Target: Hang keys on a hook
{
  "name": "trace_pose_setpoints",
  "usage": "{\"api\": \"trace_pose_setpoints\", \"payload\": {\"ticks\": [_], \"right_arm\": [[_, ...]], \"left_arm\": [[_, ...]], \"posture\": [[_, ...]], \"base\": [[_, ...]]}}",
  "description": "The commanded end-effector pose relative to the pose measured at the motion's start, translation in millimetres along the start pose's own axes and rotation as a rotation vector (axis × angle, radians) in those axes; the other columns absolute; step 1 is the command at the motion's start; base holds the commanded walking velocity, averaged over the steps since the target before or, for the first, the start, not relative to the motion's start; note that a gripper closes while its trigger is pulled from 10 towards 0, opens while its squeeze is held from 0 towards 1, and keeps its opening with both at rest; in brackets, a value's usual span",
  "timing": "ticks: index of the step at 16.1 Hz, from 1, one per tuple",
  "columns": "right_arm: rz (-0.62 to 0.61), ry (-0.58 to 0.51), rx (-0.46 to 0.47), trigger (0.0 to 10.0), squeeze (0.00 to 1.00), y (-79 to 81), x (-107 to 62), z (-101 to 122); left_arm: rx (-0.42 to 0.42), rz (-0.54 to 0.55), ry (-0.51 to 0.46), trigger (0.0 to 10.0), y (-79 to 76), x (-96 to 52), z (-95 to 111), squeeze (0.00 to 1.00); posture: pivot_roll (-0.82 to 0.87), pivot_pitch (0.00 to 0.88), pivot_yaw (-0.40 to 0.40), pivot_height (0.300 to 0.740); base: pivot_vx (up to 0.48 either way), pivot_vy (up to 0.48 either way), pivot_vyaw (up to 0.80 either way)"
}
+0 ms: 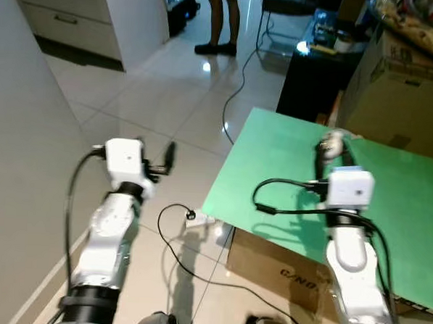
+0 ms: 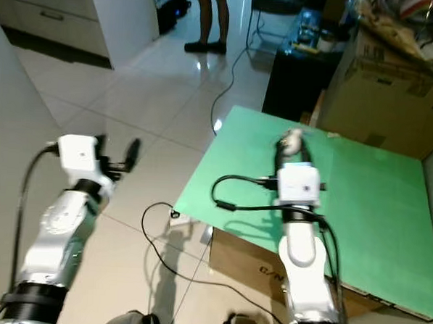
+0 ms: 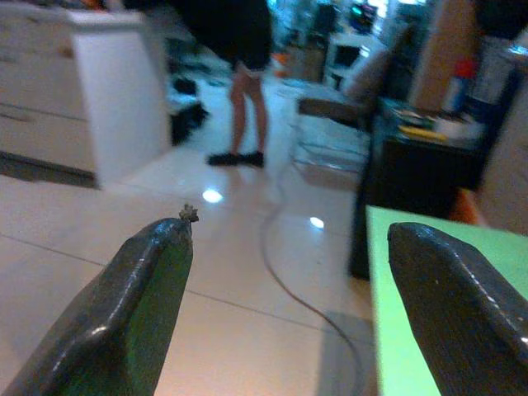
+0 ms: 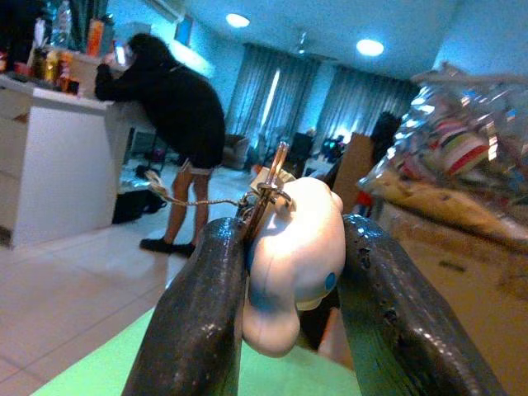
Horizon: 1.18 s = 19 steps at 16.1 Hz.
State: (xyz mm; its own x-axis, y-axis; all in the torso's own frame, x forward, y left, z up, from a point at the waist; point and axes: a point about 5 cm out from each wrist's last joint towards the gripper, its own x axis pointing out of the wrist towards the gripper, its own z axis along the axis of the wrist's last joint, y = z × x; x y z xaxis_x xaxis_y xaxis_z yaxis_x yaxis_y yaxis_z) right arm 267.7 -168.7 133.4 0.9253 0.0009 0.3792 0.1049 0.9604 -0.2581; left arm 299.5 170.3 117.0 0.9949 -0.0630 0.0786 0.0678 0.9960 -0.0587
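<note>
My right gripper [image 1: 327, 147] is raised over the green board [image 1: 274, 165] and is shut on the keys [image 4: 266, 191], which hang from a white toy-shaped keyring [image 4: 293, 264] with a thin chain. The keyring fills the space between the two black fingers [image 4: 198, 313] in the right wrist view. My left gripper [image 1: 170, 157] is held out over the tiled floor to the left of the board, open with nothing between its fingers [image 3: 144, 289]. I cannot make out a hook.
The green board lies on a cardboard box [image 1: 283, 271]. More boxes [image 1: 402, 92] and a dark table [image 1: 316, 65] stand behind it. A person [image 1: 220, 21] stands at the back by white cabinets [image 1: 71, 16]. Cables [image 1: 190, 255] trail across the floor; a wall [image 1: 20, 159] is close on the left.
</note>
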Motion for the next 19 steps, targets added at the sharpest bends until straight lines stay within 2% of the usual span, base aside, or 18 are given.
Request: {"api": "trace_pose_setpoints", "payload": {"ticks": [1,2,4,6,9,12,17,19], "right_arm": [[0.001,0.022,0.017,0.0,0.0,-3.5,-3.9,2],[0.005,0.034,0.023,0.0,0.0,-2.9,-4.9,2],[0.04,0.095,0.063,0.0,0.0,8.0,-4.8,-6],[0.042,0.171,0.117,0.0,0.0,10.2,-4.5,-17],[0.07,0.23,0.15,0.0,0.0,13.6,-1.9,-23],[0.094,0.25,0.161,0.0,0.0,17.4,0.9,-26],[0.113,0.291,0.172,0.0,0.0,17.6,2.8,-33],[0.117,0.314,0.191,0.0,0.0,18.2,2.2,-36]], "left_arm": [[0.017,0.053,0.022,10.0,8.8,-4.8,-3,0.0],[0.021,0.055,0.027,10.0,7.4,-4.3,-3,0.0],[0.048,0.014,-0.004,10.0,-4.6,2.9,5,0.0],[0.045,-0.011,0.003,10.0,-7.3,5.2,5,0.0],[0.042,-0.032,0.01,10.0,-10.3,5.9,5,0.0],[0.039,-0.043,0.017,10.0,-14.6,7.5,4,0.0],[-0.012,-0.013,0.024,10.0,-12.7,8.2,3,0.0],[-0.014,-0.014,0.021,10.0,-14.2,7.6,3,0.0]], "posture": [[-0.18,0.033,0.042,0.74],[-0.17,0.033,0.041,0.74],[-0.16,0.038,0.037,0.74],[-0.15,0.04,0.034,0.74],[-0.15,0.037,0.034,0.74],[-0.15,0.032,0.031,0.74],[-0.15,0.017,0.026,0.74],[-0.14,0.013,0.02,0.74]], "base": [[0.0,0.0,0.0],[0.0,0.0,0.0],[0.0,0.0,0.0],[0.0,0.0,0.0],[0.0,0.0,0.0],[0.0,0.0,0.0],[0.0,0.0,0.73],[0.0,0.439,0.69]]}}
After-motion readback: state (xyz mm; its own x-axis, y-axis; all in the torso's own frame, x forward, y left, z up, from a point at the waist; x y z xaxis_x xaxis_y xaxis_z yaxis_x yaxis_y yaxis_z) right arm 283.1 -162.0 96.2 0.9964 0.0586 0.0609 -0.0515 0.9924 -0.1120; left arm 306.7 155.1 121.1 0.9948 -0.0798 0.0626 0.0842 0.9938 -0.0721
